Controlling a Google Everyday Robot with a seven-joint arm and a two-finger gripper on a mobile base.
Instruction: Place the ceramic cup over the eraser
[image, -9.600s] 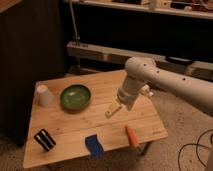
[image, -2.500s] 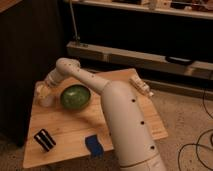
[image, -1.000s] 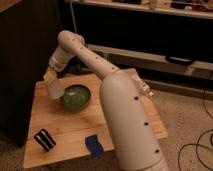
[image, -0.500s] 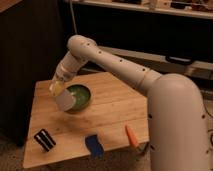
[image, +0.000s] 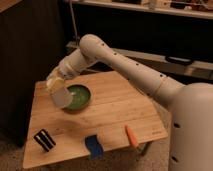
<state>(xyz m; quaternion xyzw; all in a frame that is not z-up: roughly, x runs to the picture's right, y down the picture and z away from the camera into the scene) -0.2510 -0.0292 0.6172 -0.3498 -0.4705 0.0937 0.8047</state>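
Observation:
My gripper is at the left of the wooden table, shut on the small white ceramic cup. It holds the cup tilted in the air, above the left rim of the green bowl. The eraser, a black block with white stripes, lies near the table's front left corner, below and to the left of the cup. My white arm reaches in from the right across the table.
A blue sponge-like block lies at the front edge. An orange carrot-shaped piece lies to its right. A dark cabinet stands left of the table and dark shelving behind it.
The cup was picked up from the table's back left corner and carried forward and up. It now hangs by the bowl's left rim, well above the table.

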